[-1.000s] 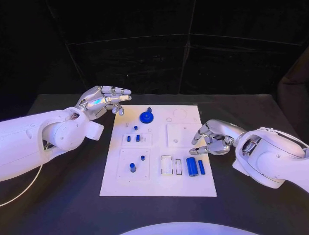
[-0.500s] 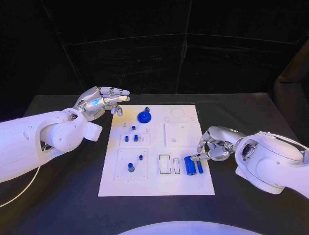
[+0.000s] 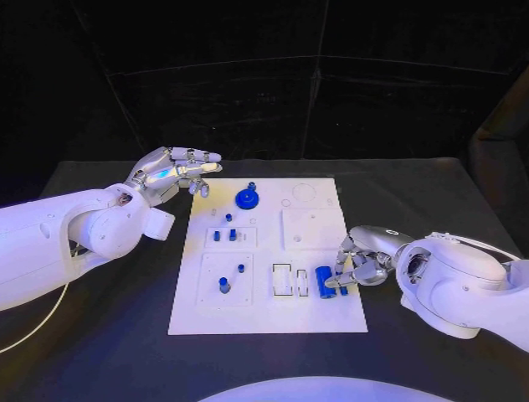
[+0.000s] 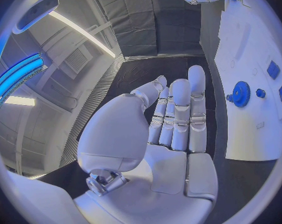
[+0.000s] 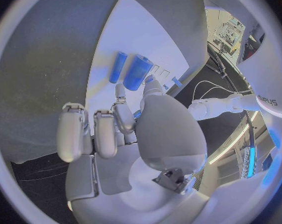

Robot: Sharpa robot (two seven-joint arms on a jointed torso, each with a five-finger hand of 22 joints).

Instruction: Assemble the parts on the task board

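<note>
White rectangular task board (image 3: 316,310) is lying at the middle of the black table (image 3: 458,193). Two blue cylindrical parts (image 3: 326,281) are lying near its right edge, beside the rectangular slots (image 3: 291,280); a blue gear-shaped part (image 3: 248,199) is sitting near its far edge, and small blue pegs (image 3: 225,236) are standing in the left recesses. Silver right hand (image 3: 359,261) is partly covering the cylinders, fingers curled down at them; whether it is gripping one cannot be told. Since a second ago it has been moving over them from close by. Silver left hand (image 3: 174,172) is still hovering over the far left corner, fingers apart, holding nothing. Dark curtains are hanging behind the table.
</note>
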